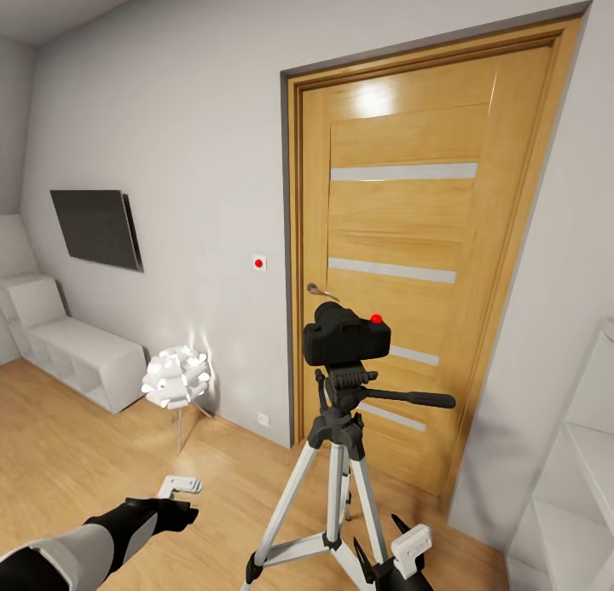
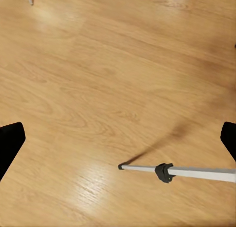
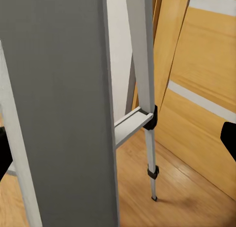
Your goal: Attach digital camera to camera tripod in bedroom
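On the left wall, a dark TV (image 1: 96, 228) is hanging above a low white shelf unit (image 1: 72, 348). A white flower-shaped lamp (image 1: 176, 376) is standing on the wood floor (image 1: 77, 454) by the wall. The left gripper (image 1: 181, 487) is hovering low over the floor, its black fingers spread apart and gripping nothing. In the middle, the digital camera (image 1: 346, 335) is sitting on the head of the camera tripod (image 1: 339, 454), right in front of the oak door (image 1: 409, 258). The right gripper (image 1: 408, 550) is hanging low beside the tripod legs, fingers spread apart, gripping nothing. White shelves (image 1: 571, 480) are standing at the right edge.
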Available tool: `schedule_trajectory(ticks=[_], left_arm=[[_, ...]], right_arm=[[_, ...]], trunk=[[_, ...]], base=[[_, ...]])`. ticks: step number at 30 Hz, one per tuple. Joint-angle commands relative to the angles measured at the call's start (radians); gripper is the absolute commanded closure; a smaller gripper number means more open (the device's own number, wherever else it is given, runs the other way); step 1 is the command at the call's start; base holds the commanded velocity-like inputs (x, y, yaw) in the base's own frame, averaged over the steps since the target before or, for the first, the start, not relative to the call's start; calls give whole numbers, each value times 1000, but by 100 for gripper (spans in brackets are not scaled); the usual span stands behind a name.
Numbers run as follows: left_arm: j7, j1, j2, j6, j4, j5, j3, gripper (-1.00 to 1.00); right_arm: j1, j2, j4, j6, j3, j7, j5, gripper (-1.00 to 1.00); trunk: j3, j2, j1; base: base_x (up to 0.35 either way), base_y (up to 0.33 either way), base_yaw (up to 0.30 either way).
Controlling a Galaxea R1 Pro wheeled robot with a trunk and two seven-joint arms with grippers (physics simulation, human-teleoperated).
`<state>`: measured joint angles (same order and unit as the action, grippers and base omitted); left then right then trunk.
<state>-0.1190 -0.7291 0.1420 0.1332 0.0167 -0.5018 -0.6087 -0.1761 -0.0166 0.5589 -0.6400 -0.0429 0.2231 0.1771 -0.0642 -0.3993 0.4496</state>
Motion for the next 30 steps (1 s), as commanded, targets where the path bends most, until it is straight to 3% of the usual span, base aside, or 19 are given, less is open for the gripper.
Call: schedule_trajectory(ticks=[1, 30], left_arm=[[-2, 0, 1, 6, 2, -11, -8, -100], [-2, 19, 1, 6, 2, -11, -8, -100]], right_arm=[[0, 0, -1, -3, 2, 2, 3, -100], [1, 0, -35, -21, 2, 2, 2, -100]], trunk=[[0, -1, 0], [0, -1, 0]], base=[[0, 0, 0], [0, 0, 0]])
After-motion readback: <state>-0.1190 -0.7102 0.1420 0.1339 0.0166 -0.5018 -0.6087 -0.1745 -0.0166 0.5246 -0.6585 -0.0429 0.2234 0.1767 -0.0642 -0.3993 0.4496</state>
